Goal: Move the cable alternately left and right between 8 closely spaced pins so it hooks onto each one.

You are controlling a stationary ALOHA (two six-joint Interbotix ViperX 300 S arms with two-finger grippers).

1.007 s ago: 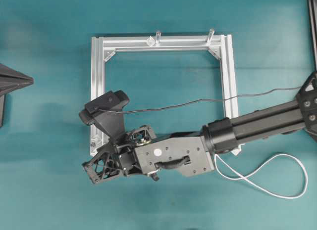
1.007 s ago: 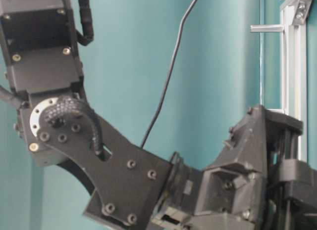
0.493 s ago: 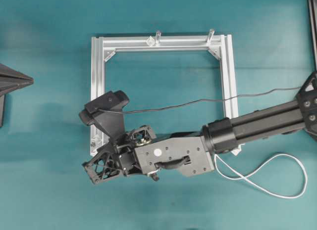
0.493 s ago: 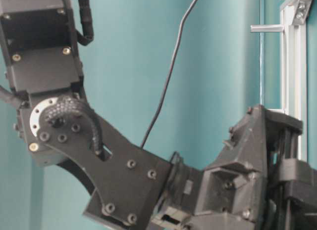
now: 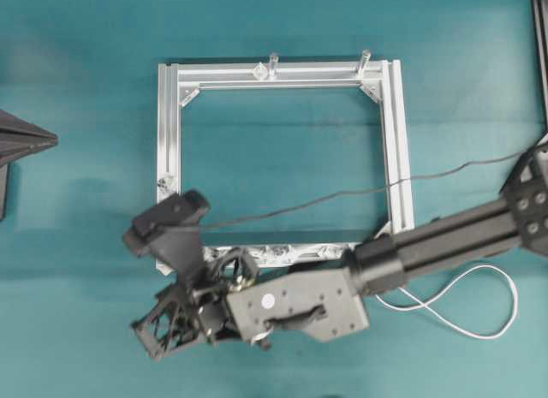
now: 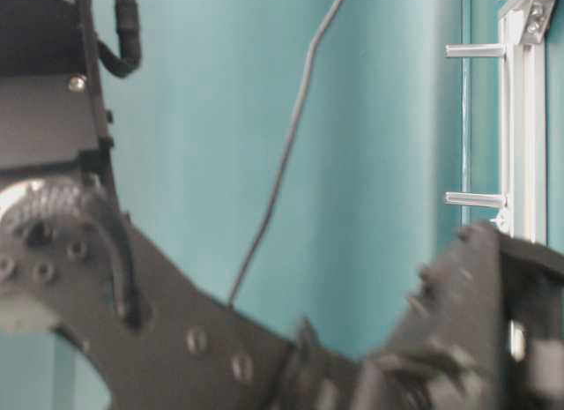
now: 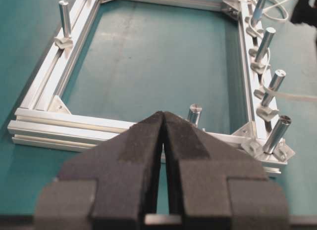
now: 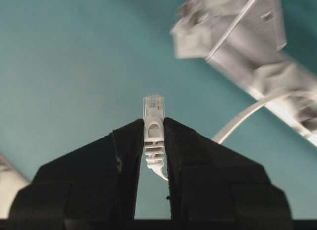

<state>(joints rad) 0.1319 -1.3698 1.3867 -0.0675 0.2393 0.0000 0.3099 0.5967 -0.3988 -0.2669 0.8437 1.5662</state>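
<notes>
My right gripper [image 8: 153, 122] is shut on the cable's whitish plug [image 8: 153, 114], which sticks out past the fingertips. The white cable [image 8: 242, 116] curves away toward the blurred aluminium frame [image 8: 237, 37]. Overhead, the right gripper [image 5: 150, 334] hangs just outside the frame's lower left corner, and the cable loops on the table at the right [image 5: 514, 297]. The pins [image 5: 276, 251] stand in a row on the frame's bottom rail. In the left wrist view they are upright silvery studs [image 7: 275, 81], with the cable [image 7: 297, 96] passing beside several. My left gripper [image 7: 162, 115] is shut and empty.
The square frame [image 5: 169, 124] lies mid-table, with two taller posts [image 5: 365, 57] on its top rail. A thin dark wire [image 5: 342, 195] crosses above the frame to the right wrist camera [image 5: 167, 222]. The left arm's black gripper [image 5: 17, 145] sits at the left edge.
My right arm has pulled back toward the front of the table with the plug, uncovering the bottom rail and its pins. The left gripper has not visibly moved.
</notes>
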